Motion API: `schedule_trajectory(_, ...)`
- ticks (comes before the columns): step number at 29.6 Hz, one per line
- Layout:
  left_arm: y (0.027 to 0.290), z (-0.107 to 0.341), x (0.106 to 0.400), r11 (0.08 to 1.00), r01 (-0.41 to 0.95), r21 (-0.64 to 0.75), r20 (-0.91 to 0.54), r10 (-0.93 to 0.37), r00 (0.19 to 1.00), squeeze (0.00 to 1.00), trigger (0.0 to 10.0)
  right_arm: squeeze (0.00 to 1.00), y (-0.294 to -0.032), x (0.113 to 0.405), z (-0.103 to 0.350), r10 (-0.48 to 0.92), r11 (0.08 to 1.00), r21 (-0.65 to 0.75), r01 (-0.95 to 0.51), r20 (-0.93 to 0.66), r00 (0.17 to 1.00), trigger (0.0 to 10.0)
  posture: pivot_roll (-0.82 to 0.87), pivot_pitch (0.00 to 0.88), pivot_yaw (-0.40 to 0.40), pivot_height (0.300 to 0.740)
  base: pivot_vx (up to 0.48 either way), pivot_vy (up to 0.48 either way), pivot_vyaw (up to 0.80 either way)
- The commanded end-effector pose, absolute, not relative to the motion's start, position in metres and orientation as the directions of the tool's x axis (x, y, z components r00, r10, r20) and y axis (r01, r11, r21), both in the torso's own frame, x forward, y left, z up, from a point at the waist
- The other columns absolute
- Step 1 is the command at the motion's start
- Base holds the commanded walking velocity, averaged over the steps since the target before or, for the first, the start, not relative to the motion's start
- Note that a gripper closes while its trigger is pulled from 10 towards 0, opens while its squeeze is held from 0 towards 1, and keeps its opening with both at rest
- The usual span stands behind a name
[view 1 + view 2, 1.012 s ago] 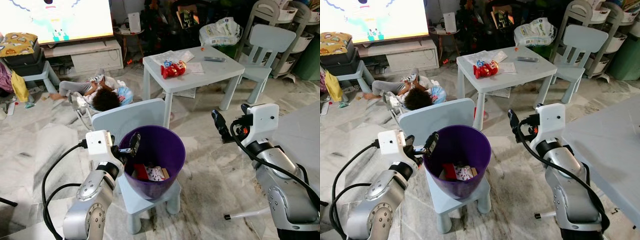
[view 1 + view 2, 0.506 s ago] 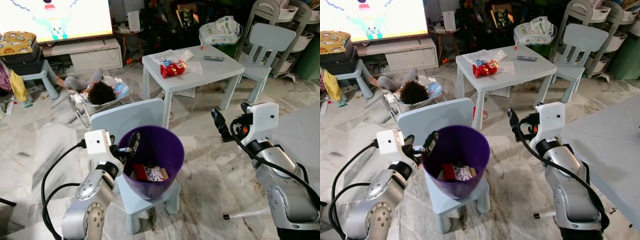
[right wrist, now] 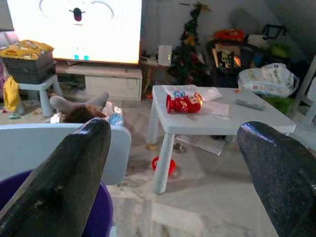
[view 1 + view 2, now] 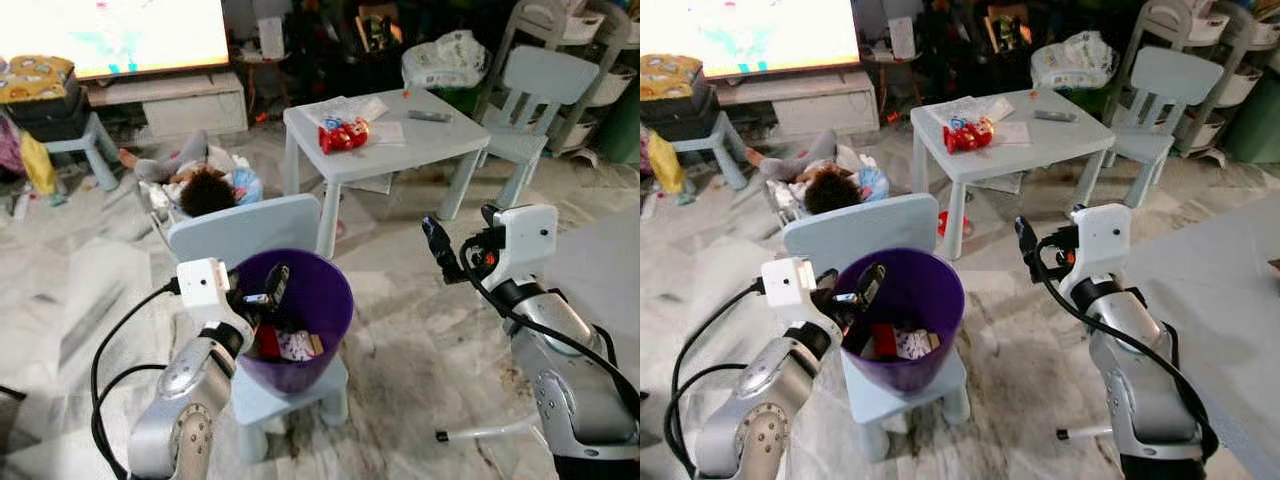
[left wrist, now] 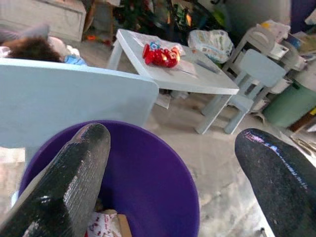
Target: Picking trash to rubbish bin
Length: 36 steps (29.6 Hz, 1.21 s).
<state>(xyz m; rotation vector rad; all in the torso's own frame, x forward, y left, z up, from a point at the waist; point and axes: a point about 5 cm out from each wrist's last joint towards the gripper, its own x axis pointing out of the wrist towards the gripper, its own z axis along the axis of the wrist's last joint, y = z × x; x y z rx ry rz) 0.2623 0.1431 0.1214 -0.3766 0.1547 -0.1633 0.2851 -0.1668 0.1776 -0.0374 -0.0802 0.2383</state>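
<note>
I had the left gripper (image 4: 268, 290) at the near-left rim of the purple rubbish bin (image 4: 330, 300), fingers spread and holding nothing, with scraps of trash (image 4: 290, 343) already lying in the bottom of the bin. The right gripper (image 4: 437, 245) hung raised to the right of the bin, also spread and empty. I judged a drop just finished; the next move called for walking to the nearer tabletop at my right, where the next piece of trash lay, and closing on it. The bin stood on a small pale blue chair (image 4: 250, 225) on a marble floor (image 4: 420, 340). Beyond the chair a person (image 4: 205, 190) lay on the floor, with a lit screen (image 4: 120, 35) at far left.
</note>
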Motion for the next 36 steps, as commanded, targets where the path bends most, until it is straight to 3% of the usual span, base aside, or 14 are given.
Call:
schedule_trajectory(1,0.1346,0.1229,0.2624,0.910,0.153,-0.385,-0.117,-0.213,0.970,0.00,10.0,0.00,-0.1732,0.2847,0.1794,0.222,0.974,-0.054,-0.218,0.075,0.972,10.0,0.00,0.033,-0.052,0.740,0.000,-0.296,0.00)
schedule_trajectory(9,0.1349,0.1228,0.2626,0.910,0.152,-0.385,-0.119,-0.213,0.970,0.00,10.0,0.00,-0.1730,0.2849,0.1791,0.223,0.974,-0.054,-0.219,0.074,0.972,10.0,0.00,0.031,-0.052,0.740,0.000,-0.273,0.00)
schedule_trajectory(18,0.1374,0.1270,0.2659,0.889,0.121,-0.441,-0.100,-0.183,0.978,0.00,10.0,0.00,-0.1730,0.2856,0.1794,0.224,0.974,-0.055,-0.220,0.074,0.972,10.0,0.00,0.031,-0.052,0.740,0.000,0.000,0.00)
schedule_trajectory(36,0.1422,0.1270,0.2697,0.870,0.095,-0.485,-0.111,-0.169,0.979,0.00,10.0,0.00,-0.1719,0.2867,0.1785,0.228,0.973,-0.054,-0.224,0.070,0.971,10.0,0.00,0.026,-0.053,0.740,0.000,0.000,-0.76)
